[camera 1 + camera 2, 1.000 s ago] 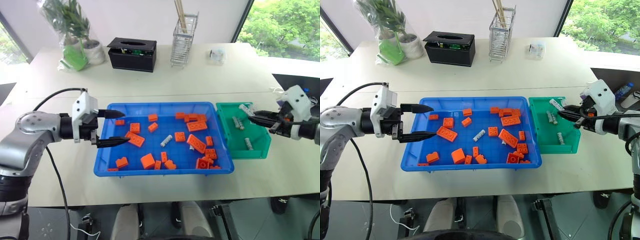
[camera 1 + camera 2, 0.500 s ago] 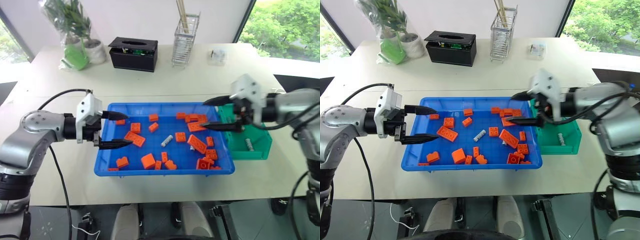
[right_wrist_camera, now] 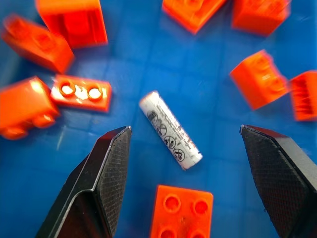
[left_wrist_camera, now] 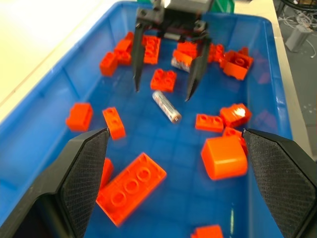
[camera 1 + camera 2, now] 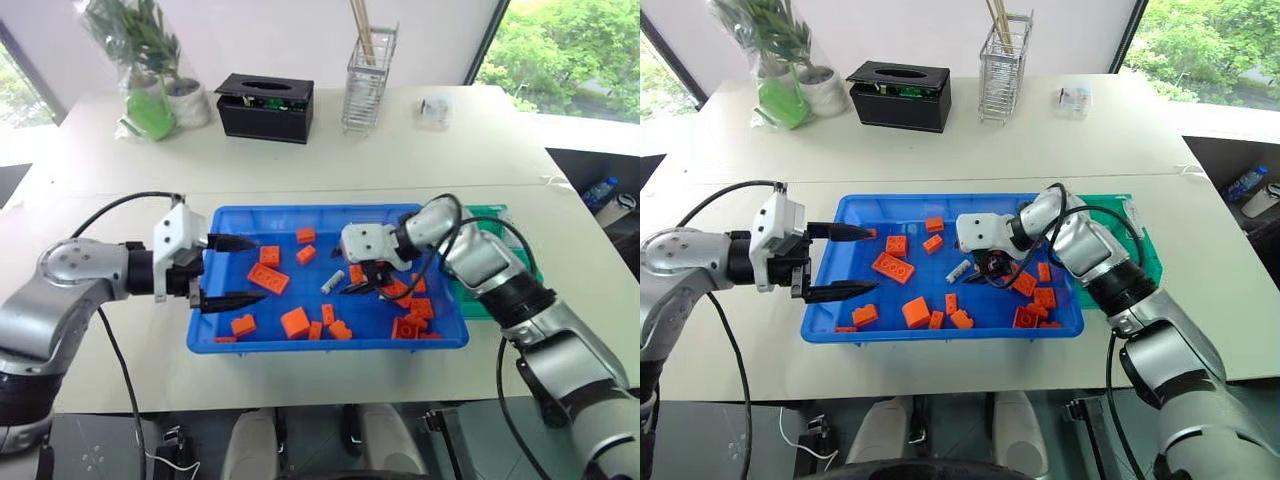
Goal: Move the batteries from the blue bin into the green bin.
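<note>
The blue bin point(image 5: 320, 210) holds several orange bricks and two silver batteries point(image 5: 332, 281), one of which lies loose near the bin's middle. My right gripper point(image 5: 360, 288) hangs open just above the battery point(image 3: 170, 130), one finger point(image 3: 106, 171) on each side of it and neither touching. In the left wrist view the same battery point(image 4: 166, 106) lies below the right gripper's black fingers point(image 4: 195, 69). My left gripper point(image 5: 258, 268) stands open over the bin's left end with nothing in it. The green bin point(image 5: 1147, 255) sits against the blue bin's right end, mostly hidden by my right arm.
Orange bricks point(image 5: 294, 322) are scattered around the battery, the nearest a brick point(image 3: 181, 210) right beside it. At the table's back stand a black tissue box point(image 5: 265, 107), a wire holder point(image 5: 368, 80) and a wrapped plant point(image 5: 150, 70).
My right arm swung left from the green bin to the middle of the blue bin, opened its gripper and tipped it down over the battery. The left gripper stayed put.
</note>
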You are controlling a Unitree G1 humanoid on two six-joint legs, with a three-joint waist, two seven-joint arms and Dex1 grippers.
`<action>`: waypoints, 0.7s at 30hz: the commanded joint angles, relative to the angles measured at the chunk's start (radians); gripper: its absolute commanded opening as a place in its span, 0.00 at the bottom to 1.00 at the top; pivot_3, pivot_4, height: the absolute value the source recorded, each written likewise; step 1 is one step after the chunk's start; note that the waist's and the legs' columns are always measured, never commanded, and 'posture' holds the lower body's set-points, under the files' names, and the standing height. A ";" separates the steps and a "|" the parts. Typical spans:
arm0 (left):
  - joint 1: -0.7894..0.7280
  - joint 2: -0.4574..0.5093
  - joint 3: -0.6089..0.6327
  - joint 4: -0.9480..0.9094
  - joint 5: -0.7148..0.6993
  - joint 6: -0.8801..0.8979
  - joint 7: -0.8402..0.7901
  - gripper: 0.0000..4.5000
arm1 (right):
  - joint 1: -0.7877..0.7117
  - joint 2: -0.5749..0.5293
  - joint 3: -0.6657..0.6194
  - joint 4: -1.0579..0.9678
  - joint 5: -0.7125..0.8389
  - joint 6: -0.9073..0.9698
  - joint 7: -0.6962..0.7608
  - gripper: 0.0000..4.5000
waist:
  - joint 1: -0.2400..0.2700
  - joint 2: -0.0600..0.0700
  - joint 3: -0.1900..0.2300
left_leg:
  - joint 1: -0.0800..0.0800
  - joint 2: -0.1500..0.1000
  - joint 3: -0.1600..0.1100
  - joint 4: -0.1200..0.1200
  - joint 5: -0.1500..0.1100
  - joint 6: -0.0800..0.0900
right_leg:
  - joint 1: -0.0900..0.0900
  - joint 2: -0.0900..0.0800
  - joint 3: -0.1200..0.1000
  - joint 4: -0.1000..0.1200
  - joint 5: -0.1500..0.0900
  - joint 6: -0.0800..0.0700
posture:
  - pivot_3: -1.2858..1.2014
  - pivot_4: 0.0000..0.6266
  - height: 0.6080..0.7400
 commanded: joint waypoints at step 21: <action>-0.081 -0.013 -0.002 0.028 -0.022 -0.009 0.002 1.00 | 0.015 -0.119 -0.402 -0.303 0.244 0.432 0.007 0.01 | 0.010 0.000 0.000 | 0.000 0.000 0.000 0.000 0.000 0.000 | 0.001 -0.001 0.000 0.000 0.000 0.000 | 0.52 0.24 0.97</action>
